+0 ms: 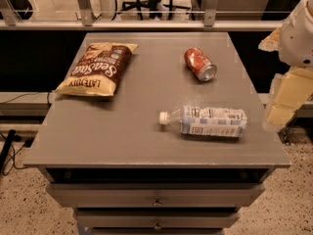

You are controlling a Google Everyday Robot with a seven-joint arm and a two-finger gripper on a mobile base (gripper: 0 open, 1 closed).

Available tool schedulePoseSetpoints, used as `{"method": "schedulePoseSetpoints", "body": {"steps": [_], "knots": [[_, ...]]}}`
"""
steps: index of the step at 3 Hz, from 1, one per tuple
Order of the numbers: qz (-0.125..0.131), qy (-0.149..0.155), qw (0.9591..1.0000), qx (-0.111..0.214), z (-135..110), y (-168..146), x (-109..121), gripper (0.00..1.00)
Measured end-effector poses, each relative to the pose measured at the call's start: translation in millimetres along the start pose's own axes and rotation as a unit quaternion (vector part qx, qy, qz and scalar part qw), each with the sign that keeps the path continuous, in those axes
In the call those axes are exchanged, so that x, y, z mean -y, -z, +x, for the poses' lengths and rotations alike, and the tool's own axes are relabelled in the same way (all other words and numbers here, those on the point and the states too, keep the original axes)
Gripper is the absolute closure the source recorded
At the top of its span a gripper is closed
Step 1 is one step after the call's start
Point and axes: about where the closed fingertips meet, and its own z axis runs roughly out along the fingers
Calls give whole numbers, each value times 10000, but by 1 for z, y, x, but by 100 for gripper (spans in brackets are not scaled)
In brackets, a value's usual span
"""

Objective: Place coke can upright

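The coke can [199, 64] is red with a silver end and lies on its side on the grey table [142, 136], at the back right, its silver end facing front right. My gripper [282, 102] hangs at the right edge of the view, past the table's right side, to the right of and nearer than the can, and apart from it. It holds nothing that I can see.
A clear plastic bottle [208, 121] with a white cap lies on its side in the middle right, cap pointing left. A brown and yellow chip bag [98, 68] lies at the back left. Drawers [156, 196] run below the front edge. A rail [146, 24] stands behind the table.
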Motion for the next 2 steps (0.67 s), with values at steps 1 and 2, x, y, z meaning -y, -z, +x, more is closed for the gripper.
{"method": "schedulePoseSetpoints", "body": {"steps": [1,2], "knots": [[1,0,10000,0,0,0,0,0],[-6,-36,10000,73,-1,-3,6,0]]}}
